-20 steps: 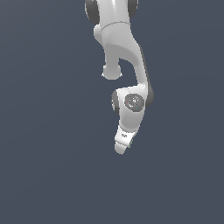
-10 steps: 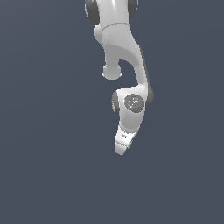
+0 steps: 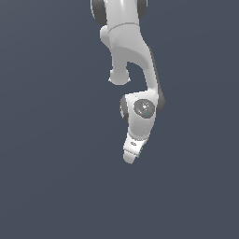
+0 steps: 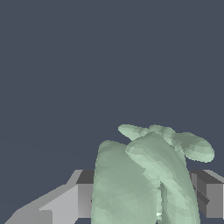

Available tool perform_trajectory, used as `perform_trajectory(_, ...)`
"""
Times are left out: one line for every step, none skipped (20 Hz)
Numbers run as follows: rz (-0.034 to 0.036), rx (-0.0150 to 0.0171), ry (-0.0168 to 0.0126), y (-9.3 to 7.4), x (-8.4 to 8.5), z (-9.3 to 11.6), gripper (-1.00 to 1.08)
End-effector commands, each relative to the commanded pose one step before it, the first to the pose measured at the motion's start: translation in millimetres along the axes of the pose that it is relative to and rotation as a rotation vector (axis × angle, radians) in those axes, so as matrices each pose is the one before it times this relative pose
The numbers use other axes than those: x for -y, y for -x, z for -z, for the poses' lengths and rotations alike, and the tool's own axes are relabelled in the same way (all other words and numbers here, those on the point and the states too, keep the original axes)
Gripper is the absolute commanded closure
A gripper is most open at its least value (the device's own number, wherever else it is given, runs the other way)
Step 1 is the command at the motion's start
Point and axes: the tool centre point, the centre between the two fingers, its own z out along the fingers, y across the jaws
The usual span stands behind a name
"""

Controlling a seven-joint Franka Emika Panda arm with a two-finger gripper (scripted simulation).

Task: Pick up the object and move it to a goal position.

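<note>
In the wrist view the pale mint-green lumpy object (image 4: 140, 179) fills the space between my two grey fingers (image 4: 65, 201), which press on it from both sides. Small nubs stick out from its far end. In the exterior view my white arm hangs down from the top, and the gripper (image 3: 131, 156) points down toward the dark floor. The object is hidden behind the hand there.
A plain dark grey-blue floor (image 3: 51, 186) surrounds the arm in the exterior view. No other objects or goal marker show in either view.
</note>
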Motion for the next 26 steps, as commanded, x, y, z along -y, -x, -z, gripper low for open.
perform_trajectory(0.00060, -0.00035, 0.00037, -1.72, 6.10, 2.28, 1.08)
perform_trajectory(0.00000, 0.00000, 0.00000, -0.73, 3.35, 1.13, 1.08)
perform_trajectory(0.00000, 0.00000, 0.00000, -0.83, 3.79, 1.27, 1.08)
perform_trajectory(-0.00007, 0.00043, 0.00023, -0.92, 4.23, 1.40, 1.08)
perform_trajectory(0.00000, 0.00000, 0.00000, -1.04, 4.72, 1.59, 1.08)
perform_trajectory(0.00000, 0.00000, 0.00000, -1.15, 5.22, 1.76, 1.08)
perform_trajectory(0.00000, 0.00000, 0.00000, -1.28, 5.74, 1.94, 1.08)
perform_trajectory(0.00000, 0.00000, 0.00000, -1.40, 6.29, 2.13, 1.08)
perform_trajectory(-0.00014, 0.00045, 0.00012, -1.50, 6.83, 2.22, 1.08)
perform_trajectory(0.00000, 0.00000, 0.00000, -1.69, 7.49, 2.54, 1.08)
perform_trajectory(0.00000, 0.00000, 0.00000, -1.85, 8.15, 2.77, 1.08)
perform_trajectory(-0.00010, 0.00044, 0.00018, -2.01, 8.83, 2.94, 1.08)
perform_trajectory(0.00000, 0.00000, 0.00000, -2.10, 9.04, 3.09, 1.08)
perform_trajectory(0.00000, 0.00000, 0.00000, -2.07, 8.81, 3.03, 1.08)
perform_trajectory(-0.00009, 0.00044, 0.00020, -2.03, 8.54, 2.88, 1.08)
perform_trajectory(0.00000, 0.00000, 0.00000, -2.00, 8.28, 2.87, 1.08)
perform_trajectory(0.00000, 0.00000, 0.00000, -1.95, 7.98, 2.77, 1.08)
perform_trajectory(0.00000, 0.00000, 0.00000, -1.90, 7.64, 2.67, 1.08)
perform_trajectory(0.00000, 0.00000, 0.00000, -1.84, 7.28, 2.55, 1.08)
perform_trajectory(0.00000, 0.00000, 0.00000, -1.79, 6.90, 2.44, 1.08)
perform_trajectory(-0.00013, 0.00042, 0.00022, -1.72, 6.47, 2.24, 1.08)
perform_trajectory(0.00000, 0.00000, 0.00000, -1.67, 6.06, 2.17, 1.08)
perform_trajectory(0.00000, 0.00000, 0.00000, -1.59, 5.59, 2.02, 1.08)
perform_trajectory(0.00000, 0.00000, 0.00000, -1.49, 5.08, 1.85, 1.08)
perform_trajectory(-0.00003, -0.00042, -0.00025, -1.31, 4.48, 1.72, 1.08)
perform_trajectory(0.00000, 0.00000, 0.00000, -1.21, 3.92, 1.45, 1.08)
